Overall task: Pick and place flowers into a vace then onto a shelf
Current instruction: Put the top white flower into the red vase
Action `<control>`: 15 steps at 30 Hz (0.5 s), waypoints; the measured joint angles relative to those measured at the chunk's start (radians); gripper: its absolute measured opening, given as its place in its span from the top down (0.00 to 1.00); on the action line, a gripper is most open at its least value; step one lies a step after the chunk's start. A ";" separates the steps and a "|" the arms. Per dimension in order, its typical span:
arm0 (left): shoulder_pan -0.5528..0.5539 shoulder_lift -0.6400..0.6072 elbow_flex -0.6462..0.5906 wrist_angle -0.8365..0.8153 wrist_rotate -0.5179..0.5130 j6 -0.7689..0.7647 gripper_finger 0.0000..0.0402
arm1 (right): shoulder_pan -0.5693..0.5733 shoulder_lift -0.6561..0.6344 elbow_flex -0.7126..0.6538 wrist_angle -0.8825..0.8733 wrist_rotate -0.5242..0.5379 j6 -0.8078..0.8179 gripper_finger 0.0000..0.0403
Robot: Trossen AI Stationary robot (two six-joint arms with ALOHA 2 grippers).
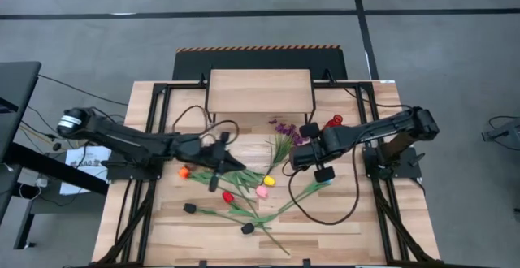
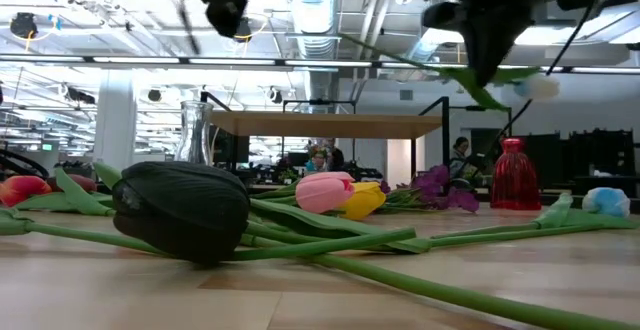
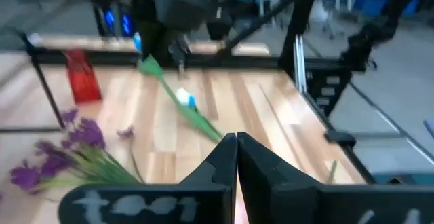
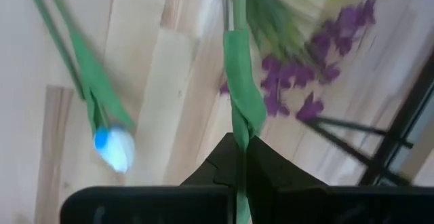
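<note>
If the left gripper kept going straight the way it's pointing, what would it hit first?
Probably the white flower hanging from the right gripper. The left gripper, shut and empty, points across bare table at its green stem. Depth is hard to judge, so it might pass just beside it.

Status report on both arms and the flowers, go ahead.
Right end effector shut on a green flower stem, lifted above the table. Left end effector shut, empty, over table middle. Other flowers lie loose on the table; nothing blocking the shelf.
</note>
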 joint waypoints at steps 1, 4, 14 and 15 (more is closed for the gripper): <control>0.008 0.029 0.035 -0.026 0.018 0.000 1.00 | 0.000 0.013 0.013 -0.017 0.001 -0.005 0.99; 0.029 0.103 0.137 -0.112 0.036 0.020 1.00 | 0.000 0.059 0.049 -0.083 -0.001 -0.007 0.99; 0.050 0.311 0.355 -0.308 0.050 0.063 0.85 | 0.000 0.153 0.111 -0.161 0.019 -0.023 0.99; 0.050 0.328 0.366 -0.302 0.055 0.072 0.82 | 0.000 0.154 0.113 -0.180 0.021 -0.023 0.99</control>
